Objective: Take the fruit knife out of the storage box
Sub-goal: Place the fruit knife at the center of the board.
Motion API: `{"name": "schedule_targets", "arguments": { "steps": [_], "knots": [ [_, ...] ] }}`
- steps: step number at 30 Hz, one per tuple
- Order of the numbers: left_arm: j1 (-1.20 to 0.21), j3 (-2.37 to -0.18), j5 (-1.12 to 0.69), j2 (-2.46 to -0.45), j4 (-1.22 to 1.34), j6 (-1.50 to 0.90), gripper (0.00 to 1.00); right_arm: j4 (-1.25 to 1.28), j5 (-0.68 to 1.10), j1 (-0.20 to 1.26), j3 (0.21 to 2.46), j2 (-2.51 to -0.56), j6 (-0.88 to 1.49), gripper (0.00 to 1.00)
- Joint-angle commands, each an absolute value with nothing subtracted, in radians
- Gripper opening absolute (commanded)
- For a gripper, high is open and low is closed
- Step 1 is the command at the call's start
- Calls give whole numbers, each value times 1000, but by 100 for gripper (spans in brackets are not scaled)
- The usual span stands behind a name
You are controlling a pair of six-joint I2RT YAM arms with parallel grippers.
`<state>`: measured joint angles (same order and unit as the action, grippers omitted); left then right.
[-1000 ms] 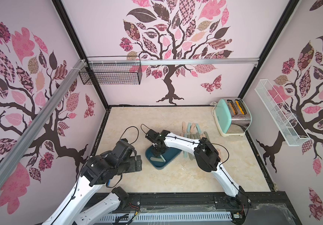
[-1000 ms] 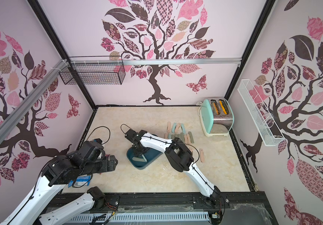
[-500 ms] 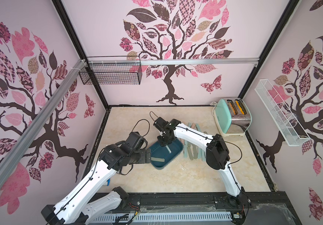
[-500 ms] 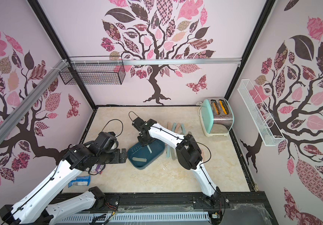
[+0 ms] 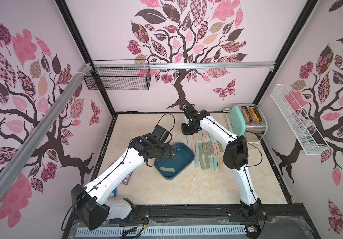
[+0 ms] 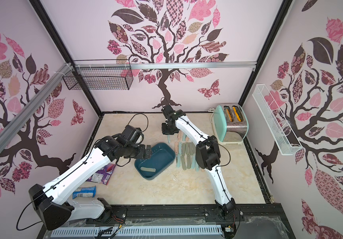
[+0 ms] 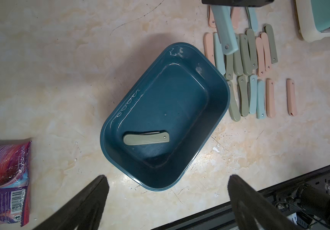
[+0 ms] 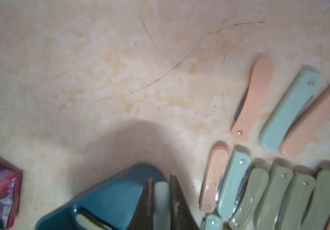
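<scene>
The bench is crowded beside the storage box, where rows of folded knives lie close together. The pale teal knife, clamped by one end in the right gripper jaws above the far end of those rows, could swing, slip or land across its neighbours. The box sits loose on the bench and may skid or tip if the left gripper, jaws wide apart over its rim, clips a wall going down. One green fruit knife lies flat on the box floor near a wall; it looks slick and could slide from closing jaws. The left wrist view shows it whole, with a sliver of blade. The right wrist view shows only its end, but it also shows the pinch on the teal knife.
</scene>
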<state>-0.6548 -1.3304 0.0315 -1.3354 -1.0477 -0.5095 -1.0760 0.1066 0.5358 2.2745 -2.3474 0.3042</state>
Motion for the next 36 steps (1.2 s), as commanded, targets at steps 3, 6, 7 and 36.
{"name": "schedule_targets", "arguments": {
  "steps": [3,6,7,36],
  "knots": [
    [-653,-1355,15,-1332,-1049,-493,98,-1095,162,499,2428,-2459,313,12],
    [-654,-1336,15,-1316,-1061,-504,98,-1091,166,484,2453,-2528,314,13],
    [-654,-1330,16,-1310,-1064,-507,98,-1086,160,480,2451,-2539,312,13],
    [-654,-1291,120,-1166,-1191,-538,98,-1090,147,465,2382,-2402,278,29]
  ]
}}
